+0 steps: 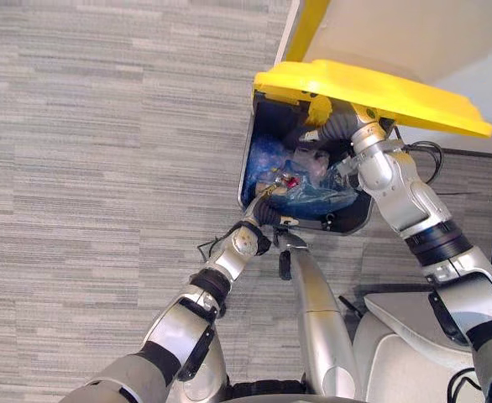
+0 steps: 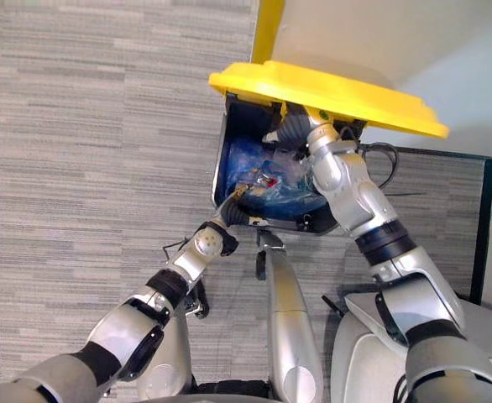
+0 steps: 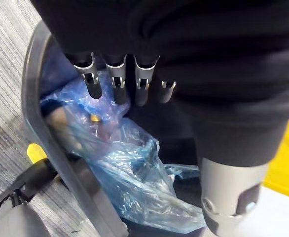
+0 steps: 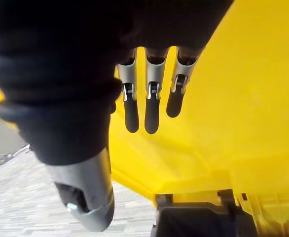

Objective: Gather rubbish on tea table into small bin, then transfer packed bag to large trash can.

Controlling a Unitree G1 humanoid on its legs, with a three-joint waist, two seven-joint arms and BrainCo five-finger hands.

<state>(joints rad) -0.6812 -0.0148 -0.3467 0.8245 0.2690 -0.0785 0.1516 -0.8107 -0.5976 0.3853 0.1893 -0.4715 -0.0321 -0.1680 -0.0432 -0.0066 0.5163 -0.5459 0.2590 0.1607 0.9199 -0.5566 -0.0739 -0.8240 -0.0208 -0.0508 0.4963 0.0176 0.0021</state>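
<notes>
Currently I'm reading the rig at the disposal stage. The large trash can point(image 1: 248, 164) is standing open on the grey carpet point(image 1: 103, 168), and the blue bag point(image 1: 313, 200) of rubbish is lying inside it, slumped toward the near wall. Judgement: bag is delivered, or nearly so.

R hand point(image 1: 337, 128) is reaching up under the yellow lid point(image 1: 380, 92). Its fingers point(image 4: 152, 108) are lying straight and side by side against the lid's underside, clamping nothing. I'm taking that as a prop: the lid would prob. drop shut w/o it, so the R arm is acting as a stay while the L works.

L hand point(image 1: 265, 213) is hovering at the can's near rim, just above the bag. Its fingers point(image 3: 92, 81) are pointing down, straight and slightly spread, gripping no plastic as far as I'm seeing.

Obscured items:
- Lid is covering the far part of the can's interior, and most of the R hand in the head views.
- Bag contents are hard to make out thru the film. Something red & white is showing near the top, not identifiable.
- Whether the bag is knotted: can't tell.
- Whether the L fingertips are touching the film: can't tell
</notes>
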